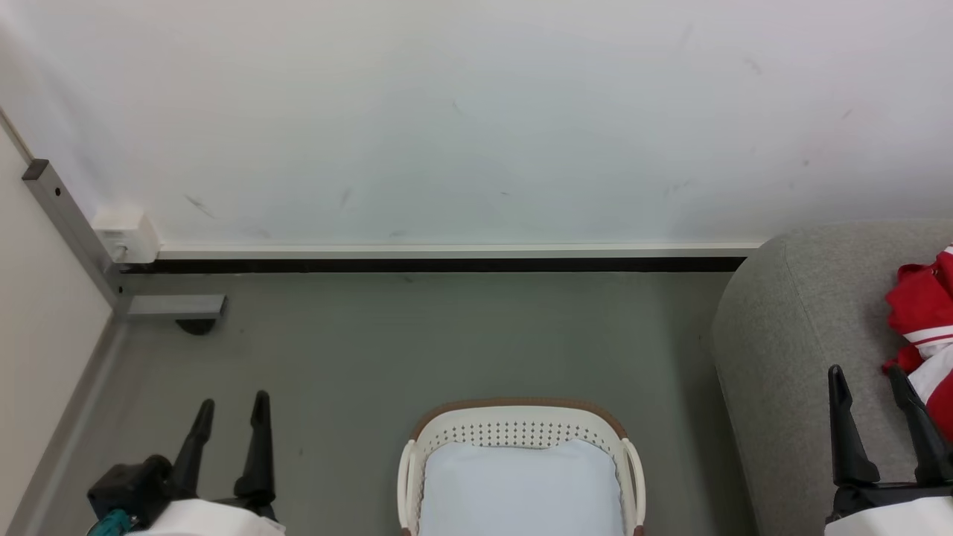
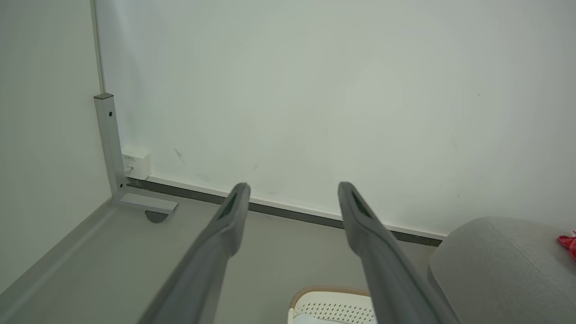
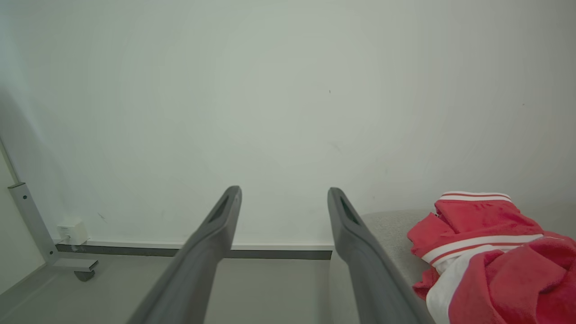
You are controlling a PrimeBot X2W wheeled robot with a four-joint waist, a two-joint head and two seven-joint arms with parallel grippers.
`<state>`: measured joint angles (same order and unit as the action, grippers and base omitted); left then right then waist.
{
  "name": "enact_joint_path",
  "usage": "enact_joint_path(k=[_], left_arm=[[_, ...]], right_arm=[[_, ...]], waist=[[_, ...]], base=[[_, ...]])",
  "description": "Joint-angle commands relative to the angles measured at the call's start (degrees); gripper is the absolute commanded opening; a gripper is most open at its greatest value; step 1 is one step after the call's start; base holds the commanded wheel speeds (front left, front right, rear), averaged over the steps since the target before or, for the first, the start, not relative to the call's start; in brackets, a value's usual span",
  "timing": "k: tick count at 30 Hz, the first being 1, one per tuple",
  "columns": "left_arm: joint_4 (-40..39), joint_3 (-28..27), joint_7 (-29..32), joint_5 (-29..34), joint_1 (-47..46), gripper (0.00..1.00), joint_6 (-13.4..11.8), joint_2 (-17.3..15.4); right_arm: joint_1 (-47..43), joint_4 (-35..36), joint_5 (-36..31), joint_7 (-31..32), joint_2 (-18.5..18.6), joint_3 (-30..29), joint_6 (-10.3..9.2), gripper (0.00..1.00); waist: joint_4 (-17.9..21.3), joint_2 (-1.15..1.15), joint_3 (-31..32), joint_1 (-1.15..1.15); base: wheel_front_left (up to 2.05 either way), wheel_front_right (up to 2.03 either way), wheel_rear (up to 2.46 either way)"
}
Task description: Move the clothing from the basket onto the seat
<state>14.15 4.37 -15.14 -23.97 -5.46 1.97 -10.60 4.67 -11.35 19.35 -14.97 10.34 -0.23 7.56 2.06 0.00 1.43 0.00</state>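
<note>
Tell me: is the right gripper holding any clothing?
No: the right gripper is open with nothing between its fingers, and the clothing lies beside it on the seat.

Basket (image 1: pixel 521 428) cut off by btm edge in head view, near half unseen; clothing (image 1: pixel 922 307) and seat (image 1: pixel 797 335) run off R edge. Left wrist view: clothing a red sliver; wall box (image 2: pixel 135 162) label too small to read.
</note>
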Motion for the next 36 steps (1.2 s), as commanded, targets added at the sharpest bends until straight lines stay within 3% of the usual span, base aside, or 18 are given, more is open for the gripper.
enact_joint_path(k=[1, 13, 36], left_arm=[[0.98, -1.3, 0.01, 2.07, 0.63, 1.0, 1.08, 0.82], [4.66, -5.84, 0.01, 7.65, -0.65, 1.0, 4.5, 4.98], [6.65, -7.64, 0.0, 9.0, -1.47, 1.0, 5.53, 6.93]], right_arm=[[0.15, 0.35, -1.24, -0.19, -0.85, -0.43, -0.14, 1.0], [-1.19, 0.85, -1.98, -0.23, -2.32, -0.21, -0.15, 1.0], [-0.1, -0.72, -0.84, -0.24, -1.63, 1.46, -0.14, 1.0]], waist=[[0.16, 0.0, -0.22, 0.0], [0.41, 0.0, -0.25, 0.0], [1.07, 0.0, 0.14, 0.0]], base=[[0.0, 0.0, 0.0], [0.0, 0.0, 0.0], [0.0, 0.0, 0.0]])
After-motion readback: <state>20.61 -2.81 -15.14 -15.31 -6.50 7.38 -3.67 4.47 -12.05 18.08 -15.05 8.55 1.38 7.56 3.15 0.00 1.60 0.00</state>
